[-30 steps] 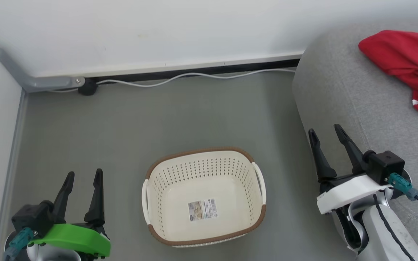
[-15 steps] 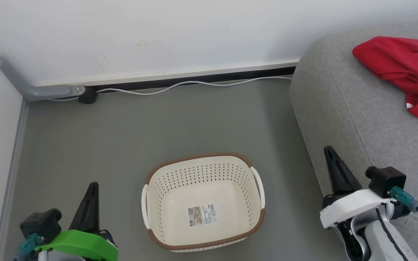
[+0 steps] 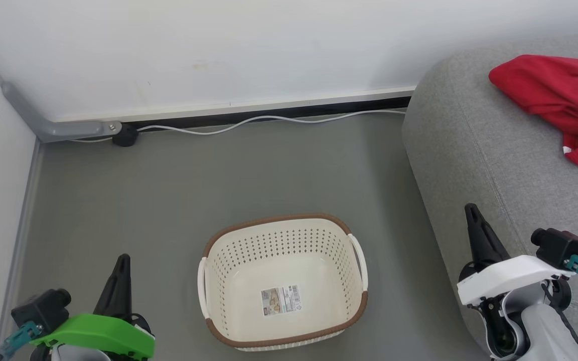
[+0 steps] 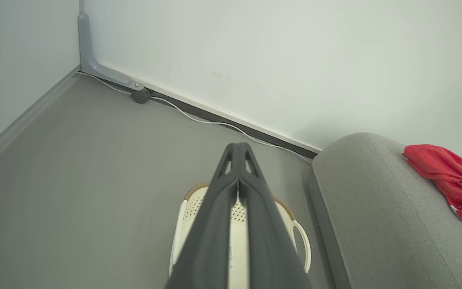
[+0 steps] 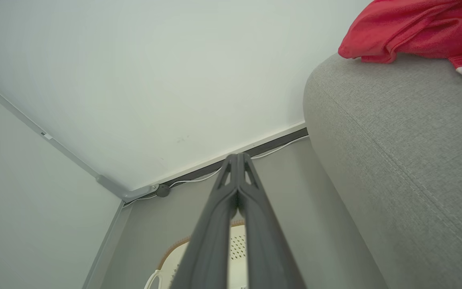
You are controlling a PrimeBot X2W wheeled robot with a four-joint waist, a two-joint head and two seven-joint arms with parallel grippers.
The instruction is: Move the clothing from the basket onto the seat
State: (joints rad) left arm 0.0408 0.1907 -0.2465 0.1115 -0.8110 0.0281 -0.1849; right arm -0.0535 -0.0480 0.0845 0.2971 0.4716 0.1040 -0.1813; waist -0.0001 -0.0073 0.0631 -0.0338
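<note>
The red clothing (image 3: 565, 103) lies bunched on the grey seat (image 3: 479, 150) at the right; it also shows as clothing (image 4: 447, 176) and clothing (image 5: 411, 28) in the wrist views. The cream basket (image 3: 349, 260) stands on the floor at bottom centre, holding only a paper label (image 3: 281, 300). My left gripper (image 3: 121, 261) is shut at the lower left, well left of the basket, holding nothing. My right gripper (image 3: 471, 210) is shut at the lower right beside the seat's rounded arm, holding nothing. In the wrist views the left gripper (image 4: 238, 146) and the right gripper (image 5: 237, 156) show fingers pressed together.
A white wall with a dark skirting runs along the back, a white cable (image 3: 264, 120) trailing along it to a black plug (image 3: 125, 135). A grey conduit (image 3: 48, 128) bends in the left corner. Grey floor (image 3: 193, 185) lies open around the basket.
Both grippers have closed from wide open to shut and dropped lower in the head view. The head camera has shifted a little.
</note>
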